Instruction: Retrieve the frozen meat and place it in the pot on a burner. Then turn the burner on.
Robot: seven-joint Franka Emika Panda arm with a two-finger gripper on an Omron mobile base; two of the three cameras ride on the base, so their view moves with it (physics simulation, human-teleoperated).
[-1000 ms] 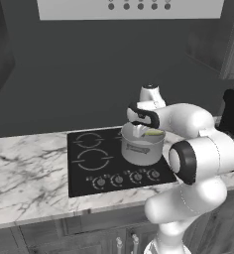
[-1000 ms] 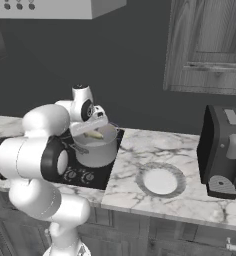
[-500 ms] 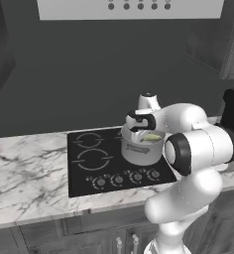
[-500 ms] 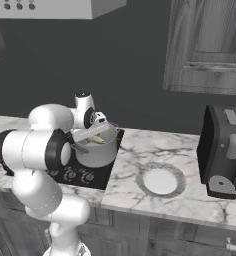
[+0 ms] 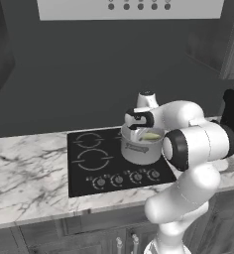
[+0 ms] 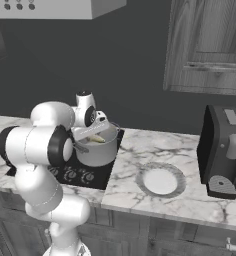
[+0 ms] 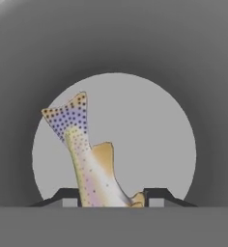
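Looking along the hand, the two dark fingertips (image 7: pixel 152 195) sit at the near edge with the frozen meat (image 7: pixel 89 164) between them, a speckled, fish-shaped piece whose tail fans out toward the pot floor. The fingers appear to be pinching it at its near end, though the contact itself is cut off by the bottom of the view, so that is a judgement. Beyond the meat lies the round pale bottom of the pot (image 7: pixel 149 125), ringed by its grey wall, which suggests the hand is pointed straight down into the mouth so the piece can drop cleanly inside.

From the base cameras, the gripper (image 5: pixel 139 120) hangs just above the pot (image 5: pixel 141 146), with the yellowish-green meat (image 5: pixel 151 135) at rim level. The pot stands on the front right burner of the black cooktop (image 5: pixel 89 163), so release looks like the step in hand. A row of knobs (image 5: pixel 123 178) lies along the cooktop's front edge, for afterwards. Farther right, a round plate and a dark coffee machine (image 6: pixel 222 152) stand well apart
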